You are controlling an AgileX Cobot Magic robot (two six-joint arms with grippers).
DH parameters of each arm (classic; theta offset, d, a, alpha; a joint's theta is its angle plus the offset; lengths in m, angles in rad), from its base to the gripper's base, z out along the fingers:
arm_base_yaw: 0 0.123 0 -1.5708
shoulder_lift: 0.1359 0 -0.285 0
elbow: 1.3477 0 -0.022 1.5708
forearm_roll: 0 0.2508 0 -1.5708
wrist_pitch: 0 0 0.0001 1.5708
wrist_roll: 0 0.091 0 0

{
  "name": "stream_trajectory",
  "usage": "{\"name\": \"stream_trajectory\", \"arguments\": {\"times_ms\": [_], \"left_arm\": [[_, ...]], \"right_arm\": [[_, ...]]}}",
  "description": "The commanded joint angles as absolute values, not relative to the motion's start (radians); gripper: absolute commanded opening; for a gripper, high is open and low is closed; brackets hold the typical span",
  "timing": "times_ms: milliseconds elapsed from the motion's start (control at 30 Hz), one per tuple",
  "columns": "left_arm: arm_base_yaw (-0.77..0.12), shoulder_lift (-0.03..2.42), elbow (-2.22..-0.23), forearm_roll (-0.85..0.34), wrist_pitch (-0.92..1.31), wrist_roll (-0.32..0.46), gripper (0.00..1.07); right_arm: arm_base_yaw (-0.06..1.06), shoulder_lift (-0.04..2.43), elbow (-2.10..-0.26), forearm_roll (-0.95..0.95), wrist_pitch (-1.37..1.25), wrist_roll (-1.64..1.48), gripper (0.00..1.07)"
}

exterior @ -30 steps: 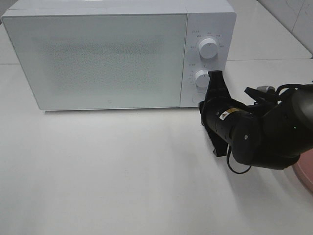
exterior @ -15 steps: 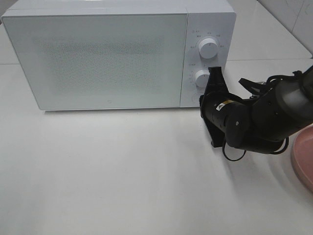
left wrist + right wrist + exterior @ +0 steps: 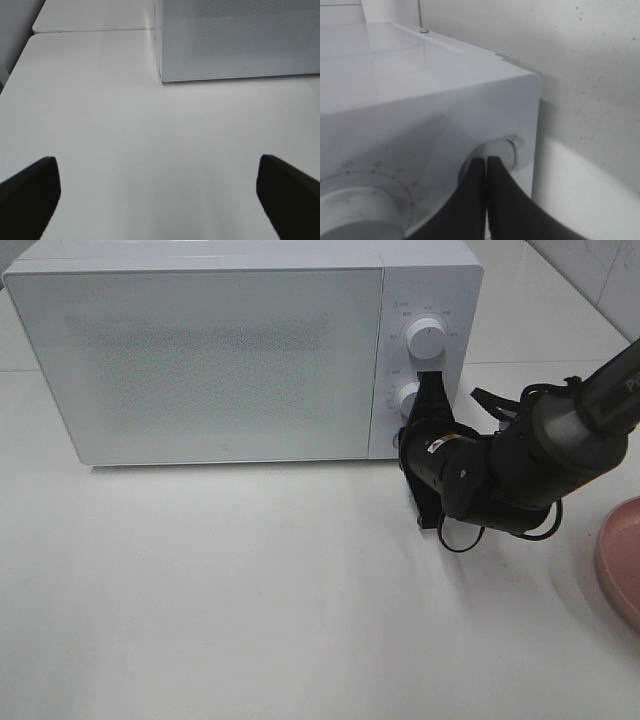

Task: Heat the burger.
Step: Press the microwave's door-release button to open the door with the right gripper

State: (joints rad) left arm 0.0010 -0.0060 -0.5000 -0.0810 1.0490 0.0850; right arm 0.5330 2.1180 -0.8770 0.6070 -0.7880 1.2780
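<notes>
The burger is out of view. A white microwave (image 3: 200, 360) stands at the back of the table with its door closed. My right gripper (image 3: 432, 388) is shut and points at the control panel, in front of the lower knob (image 3: 406, 398). In the right wrist view the shut right gripper (image 3: 485, 162) rests against a small round button (image 3: 499, 150) near the panel's corner, beside a large knob (image 3: 355, 210). My left gripper (image 3: 160, 200) is open over bare table, short of the microwave's (image 3: 235, 40) front corner; one dark finger (image 3: 30, 192) shows on each side.
The upper knob (image 3: 427, 338) sits above the right gripper. A pink plate (image 3: 622, 560) lies at the right edge of the table (image 3: 250, 590). The right arm's cables loop beside its wrist.
The right arm has moved left and in toward the microwave, bringing its shut fingertips up to the control panel. More of the pink plate is uncovered.
</notes>
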Motion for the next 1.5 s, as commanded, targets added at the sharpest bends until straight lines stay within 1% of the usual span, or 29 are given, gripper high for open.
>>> {"name": "stream_trajectory", "arguments": {"times_ms": [33, 200, 367, 700, 867, 1500], "left_arm": [[-0.003, -0.029, -0.496, -0.086, 1.037, 0.081, 1.00], [-0.003, -0.029, -0.496, -0.086, 1.037, 0.081, 1.00], [-0.003, -0.029, -0.496, -0.086, 1.037, 0.081, 1.00], [-0.003, -0.029, -0.496, -0.086, 1.037, 0.081, 1.00], [-0.003, -0.029, -0.496, -0.086, 1.037, 0.081, 1.00], [-0.003, -0.029, -0.496, -0.086, 1.037, 0.081, 1.00]], "right_arm": [[0.525, 2.120, -0.898, 0.602, -0.808, 1.263, 0.00], [0.525, 2.136, -0.907, 0.606, -0.855, 1.259, 0.00], [0.524, 2.123, -0.907, 0.607, -1.001, 1.236, 0.00], [0.502, 2.118, -0.908, 0.626, -1.037, 1.226, 0.00], [0.502, 2.118, -0.912, 0.647, -1.126, 1.238, 0.00], [0.468, 2.136, -1.045, 0.652, -1.308, 1.211, 0.00]]}}
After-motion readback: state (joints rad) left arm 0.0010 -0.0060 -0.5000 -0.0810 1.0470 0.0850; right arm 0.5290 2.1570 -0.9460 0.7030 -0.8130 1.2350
